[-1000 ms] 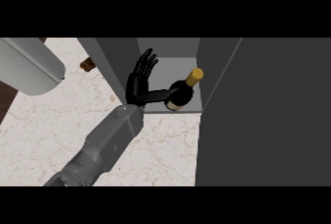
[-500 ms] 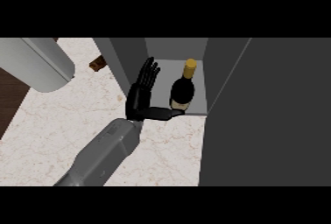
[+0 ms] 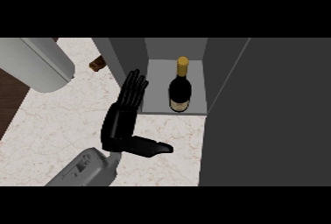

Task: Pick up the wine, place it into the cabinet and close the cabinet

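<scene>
Wine point(image 3: 180, 87) stands upright inside the open cabinet point(image 3: 129, 54), on its light floor and near the front edge, so we judge that the placing is done and the step in hand is to shut the door. We see only one hand point(image 3: 123, 120), which enters from the lower left; we cannot say for sure from this view which arm it is, though we take it for the left one. Its fingers point(image 3: 134, 87) are straight and held close together, pointing up toward the left wall of the cabinet, with the thumb stretched out to the side over the bench point(image 3: 51, 127); it holds nothing and is apart from the bottle. The big dark panel point(image 3: 271, 113) at the right seems to be the open door. To close it well, we should first bring the hand fully clear of the opening, then push the door on its outer face with flat fingers, and make sure the bottle is deep enough not to be struck. The bottle has a pale label and a gold cap, but no writing on it can be read.
</scene>
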### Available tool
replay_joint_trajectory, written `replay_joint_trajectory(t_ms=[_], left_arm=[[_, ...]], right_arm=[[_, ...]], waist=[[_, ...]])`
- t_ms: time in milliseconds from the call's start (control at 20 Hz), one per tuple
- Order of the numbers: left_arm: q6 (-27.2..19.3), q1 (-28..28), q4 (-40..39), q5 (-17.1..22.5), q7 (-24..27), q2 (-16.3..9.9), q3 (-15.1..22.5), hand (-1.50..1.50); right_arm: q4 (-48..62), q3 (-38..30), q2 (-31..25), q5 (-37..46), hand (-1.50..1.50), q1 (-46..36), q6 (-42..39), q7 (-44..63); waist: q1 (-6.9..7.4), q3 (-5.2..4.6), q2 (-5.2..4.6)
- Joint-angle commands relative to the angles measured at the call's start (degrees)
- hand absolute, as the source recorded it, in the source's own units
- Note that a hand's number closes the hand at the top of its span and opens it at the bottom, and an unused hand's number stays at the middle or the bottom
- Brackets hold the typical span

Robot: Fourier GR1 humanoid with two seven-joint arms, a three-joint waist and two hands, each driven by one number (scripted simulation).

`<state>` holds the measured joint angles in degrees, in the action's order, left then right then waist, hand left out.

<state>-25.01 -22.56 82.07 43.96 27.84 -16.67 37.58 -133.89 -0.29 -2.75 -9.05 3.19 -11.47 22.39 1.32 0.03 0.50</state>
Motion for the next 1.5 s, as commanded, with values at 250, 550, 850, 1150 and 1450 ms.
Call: replay_joint_trajectory(t_ms=[250,550,850,1150,1450], left_arm=[[-5.4,11.9,22.4,-5.1,-6.5,-6.2,-0.3,-1.5],[-6.3,23.4,30.1,-6.5,-2.2,-11.2,-0.7,-1.5],[-3.5,31.2,36.7,-3.8,-3.0,-18.4,-9.4,-1.5],[4.5,43.9,41.2,1.0,1.7,-23.1,-18.3,-1.5],[13.0,51.0,42.7,7.6,1.8,-26.0,-29.4,-1.5]], right_arm=[[-0.9,-0.5,-3.9,-0.8,1.5,-2.7,-2.8,3.8],[-0.2,6.9,-8.6,-0.5,1.5,1.4,-12.9,2.0],[-5.1,15.0,-6.9,-4.2,1.5,8.0,-14.3,6.2],[-9.6,23.7,-4.5,-3.7,1.5,8.3,-11.7,11.0],[-6.2,37.1,2.5,8.5,1.5,-0.9,-2.9,16.9]], waist=[[-1.01,-0.02,-0.39],[-0.07,-0.03,-0.29],[-0.67,-0.04,-0.24],[-0.37,-0.09,-0.17],[-0.27,-0.12,-0.16]])
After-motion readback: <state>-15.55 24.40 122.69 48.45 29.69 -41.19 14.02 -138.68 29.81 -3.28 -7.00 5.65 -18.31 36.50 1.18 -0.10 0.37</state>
